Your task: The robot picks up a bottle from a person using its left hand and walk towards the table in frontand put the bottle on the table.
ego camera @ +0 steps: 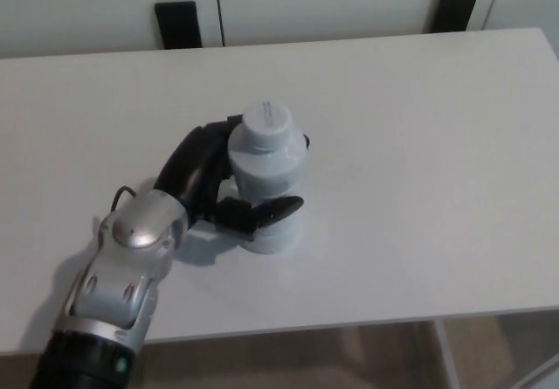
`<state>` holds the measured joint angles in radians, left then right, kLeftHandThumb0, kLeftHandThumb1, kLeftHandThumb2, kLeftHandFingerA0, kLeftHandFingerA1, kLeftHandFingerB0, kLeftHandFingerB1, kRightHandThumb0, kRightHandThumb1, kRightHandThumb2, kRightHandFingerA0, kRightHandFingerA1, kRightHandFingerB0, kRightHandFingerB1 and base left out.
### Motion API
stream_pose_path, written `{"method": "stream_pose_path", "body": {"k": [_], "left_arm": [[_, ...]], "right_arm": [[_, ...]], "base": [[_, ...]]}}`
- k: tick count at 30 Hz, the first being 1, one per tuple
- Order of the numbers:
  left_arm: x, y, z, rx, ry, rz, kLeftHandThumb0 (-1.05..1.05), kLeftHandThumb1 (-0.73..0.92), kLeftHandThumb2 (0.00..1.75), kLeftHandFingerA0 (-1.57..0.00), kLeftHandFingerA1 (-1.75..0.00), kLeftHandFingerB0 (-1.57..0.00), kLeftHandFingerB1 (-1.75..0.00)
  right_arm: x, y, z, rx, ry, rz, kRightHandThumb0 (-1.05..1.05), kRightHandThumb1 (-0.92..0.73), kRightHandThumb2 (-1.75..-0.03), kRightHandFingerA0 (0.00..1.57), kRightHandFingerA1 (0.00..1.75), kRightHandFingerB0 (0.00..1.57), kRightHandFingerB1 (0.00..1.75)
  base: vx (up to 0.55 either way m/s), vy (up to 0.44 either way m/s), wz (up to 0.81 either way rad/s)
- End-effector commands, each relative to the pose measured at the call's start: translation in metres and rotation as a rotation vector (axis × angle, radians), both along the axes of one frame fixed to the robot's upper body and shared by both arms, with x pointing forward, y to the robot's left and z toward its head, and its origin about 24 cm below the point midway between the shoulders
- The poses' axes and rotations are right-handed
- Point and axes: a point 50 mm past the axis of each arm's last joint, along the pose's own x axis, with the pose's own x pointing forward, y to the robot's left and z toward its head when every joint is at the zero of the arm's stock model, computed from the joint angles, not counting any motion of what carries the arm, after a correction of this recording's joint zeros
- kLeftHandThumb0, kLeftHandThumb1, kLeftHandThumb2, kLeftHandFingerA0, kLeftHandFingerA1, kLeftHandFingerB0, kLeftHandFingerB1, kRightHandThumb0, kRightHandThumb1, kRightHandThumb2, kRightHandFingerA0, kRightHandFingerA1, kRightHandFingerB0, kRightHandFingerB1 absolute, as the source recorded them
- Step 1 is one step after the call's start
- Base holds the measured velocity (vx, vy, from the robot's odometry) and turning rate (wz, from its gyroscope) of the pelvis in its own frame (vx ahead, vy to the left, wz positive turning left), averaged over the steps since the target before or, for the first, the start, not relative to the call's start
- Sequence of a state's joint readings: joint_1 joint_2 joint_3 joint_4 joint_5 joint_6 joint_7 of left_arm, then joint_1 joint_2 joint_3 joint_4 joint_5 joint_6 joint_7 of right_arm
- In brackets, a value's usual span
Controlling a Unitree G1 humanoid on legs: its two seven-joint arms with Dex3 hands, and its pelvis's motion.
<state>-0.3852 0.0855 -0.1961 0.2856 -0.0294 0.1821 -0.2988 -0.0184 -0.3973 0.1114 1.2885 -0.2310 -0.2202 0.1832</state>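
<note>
silver left forearm enters bottom left. left hand [229, 195] wrapped round the white bottle [266, 179], thumb across its front, fingers behind. bottle upright, base on the white table [419, 144], near its middle. beyond: pale cabinet fronts [306, 0], two black blocks at the far edge.

a white table [419, 127] is stretching across nearly the whole frame, its far edge running along the top and its near edge crossing the lower part. a pale bottle [269, 166] is standing upright on it, a little left of centre (its base seems to be resting on the tabletop).
</note>
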Motion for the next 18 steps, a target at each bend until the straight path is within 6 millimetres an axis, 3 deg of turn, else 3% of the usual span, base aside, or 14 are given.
{"method": "stream_pose_path", "body": {"k": [1,7,15,17,18], "left_arm": [[-0.008,0.0,0.009,0.142,-0.11,-0.149,-1.03,0.41,0.62,0.0,0.0,0.0,-0.29],[-0.011,-0.002,0.015,0.147,-0.125,-0.183,-1.02,0.38,0.61,0.0,0.0,0.0,-0.25],[-0.017,0.014,0.014,0.186,-0.092,-0.202,-1.01,0.36,0.6,0.0,0.0,0.0,-0.27],[-0.019,0.024,0.013,0.193,-0.08,-0.198,-1.0,0.36,0.59,0.0,0.0,0.0,-0.24],[-0.019,0.027,0.013,0.19,-0.076,-0.195,-0.97,0.23,0.66,0.0,0.0,0.0,-0.1]], "right_arm": [[-0.002,-0.005,0.002,-0.01,0.008,0.008,-0.33,-0.73,-0.61,0.57,0.42,0.45,0.37],[-0.004,-0.006,0.002,-0.016,0.015,-0.001,-0.34,-0.73,-0.62,0.58,0.42,0.48,0.38],[-0.004,-0.006,0.002,-0.006,0.014,0.002,-0.33,-0.73,-0.61,0.57,0.42,0.46,0.37],[-0.003,-0.006,0.002,-0.022,0.02,0.002,-0.34,-0.73,-0.61,0.56,0.41,0.45,0.36],[-0.002,-0.006,0.002,-0.021,0.019,0.008,-0.33,-0.73,-0.61,0.56,0.42,0.45,0.37]], "base": [[0.0,0.0,0.0],[0.0,0.0,0.0],[0.0,0.0,0.0],[0.0,0.0,0.0],[0.0,0.0,0.0]]}}
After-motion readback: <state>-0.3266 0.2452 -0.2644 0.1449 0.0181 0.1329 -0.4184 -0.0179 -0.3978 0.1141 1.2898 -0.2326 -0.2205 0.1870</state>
